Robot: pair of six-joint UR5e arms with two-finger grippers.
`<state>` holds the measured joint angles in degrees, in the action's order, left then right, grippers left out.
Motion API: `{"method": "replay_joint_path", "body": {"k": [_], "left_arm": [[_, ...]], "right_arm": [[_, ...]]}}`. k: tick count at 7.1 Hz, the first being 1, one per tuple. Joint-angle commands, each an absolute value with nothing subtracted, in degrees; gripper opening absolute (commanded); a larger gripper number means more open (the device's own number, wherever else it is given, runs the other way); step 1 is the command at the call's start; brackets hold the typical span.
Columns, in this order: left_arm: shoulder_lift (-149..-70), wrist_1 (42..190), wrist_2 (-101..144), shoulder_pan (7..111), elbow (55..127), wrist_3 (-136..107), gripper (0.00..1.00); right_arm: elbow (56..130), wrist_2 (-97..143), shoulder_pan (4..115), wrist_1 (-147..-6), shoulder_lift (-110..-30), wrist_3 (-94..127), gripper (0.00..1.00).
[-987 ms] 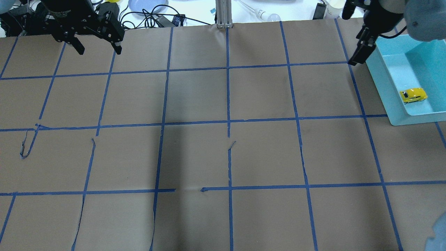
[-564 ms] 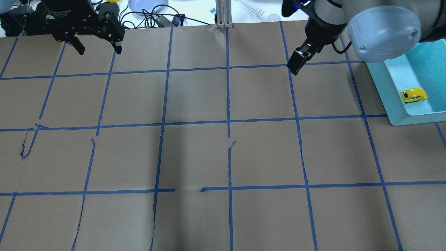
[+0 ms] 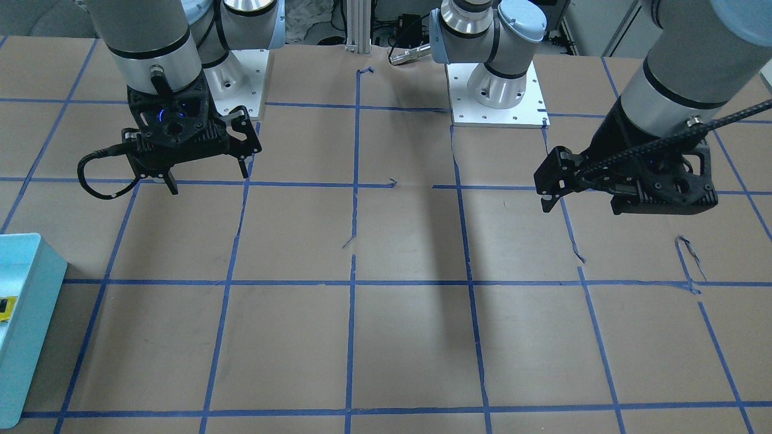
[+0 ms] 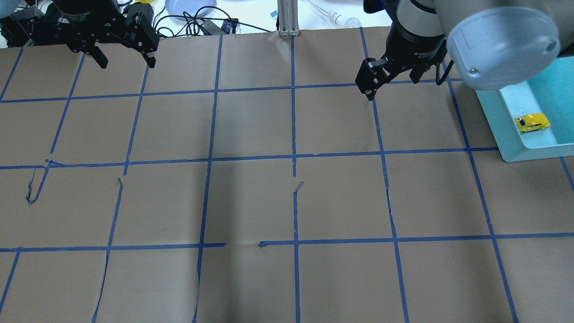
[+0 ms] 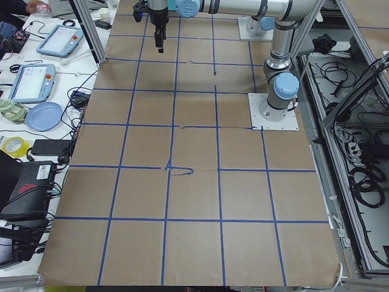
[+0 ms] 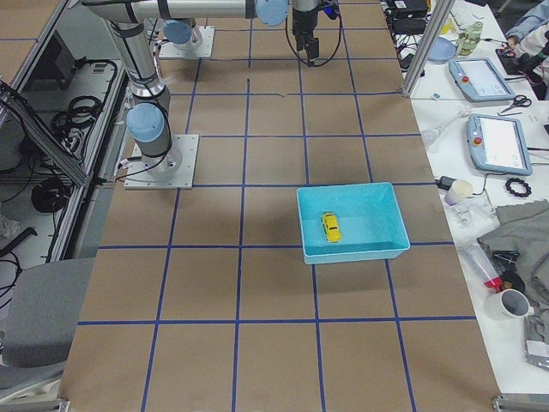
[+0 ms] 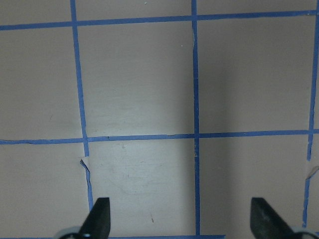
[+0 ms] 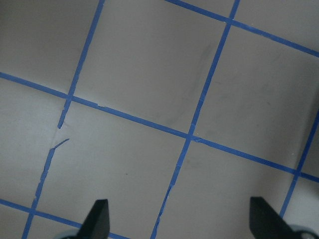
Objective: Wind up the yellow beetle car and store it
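The yellow beetle car (image 4: 532, 122) lies in the pale teal bin (image 4: 492, 114) at the table's right edge. The exterior right view shows it near the bin's left side. In the front-facing view only a sliver of it shows at the frame edge (image 3: 3, 305). My right gripper (image 4: 391, 83) hangs open and empty over the table, left of the bin and well apart from the car. It also shows in the front-facing view (image 3: 208, 179). My left gripper (image 4: 127, 61) is open and empty at the far left. Both wrist views show only papered table between spread fingers (image 7: 98, 219) (image 8: 98, 219).
Brown paper with a blue tape grid covers the table. Tape is torn and curled at the left (image 4: 33, 190) and in the middle (image 4: 298, 185). An aluminium post (image 4: 287, 18) stands at the far edge, with cables and a blue plate (image 4: 188, 6) beyond it.
My right arm has swung left, from beside the bin's far corner to over the table, and its wrist has turned. The car and my left gripper have stayed put.
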<state>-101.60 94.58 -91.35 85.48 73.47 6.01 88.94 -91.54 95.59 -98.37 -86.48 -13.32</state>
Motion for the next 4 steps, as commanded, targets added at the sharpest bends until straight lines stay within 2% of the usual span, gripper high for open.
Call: {"method": "replay_joint_path", "body": {"k": [1, 4], "left_arm": [[-101.6, 94.48, -91.23, 85.43, 73.56, 5.98, 1.0], [-101.6, 94.48, -91.23, 85.43, 73.56, 5.98, 1.0]], "right_arm": [[89.03, -92.02, 95.19, -98.61, -86.48, -12.13, 1.0], [89.03, -91.32, 95.1, -98.61, -86.4, -12.13, 1.0]]}}
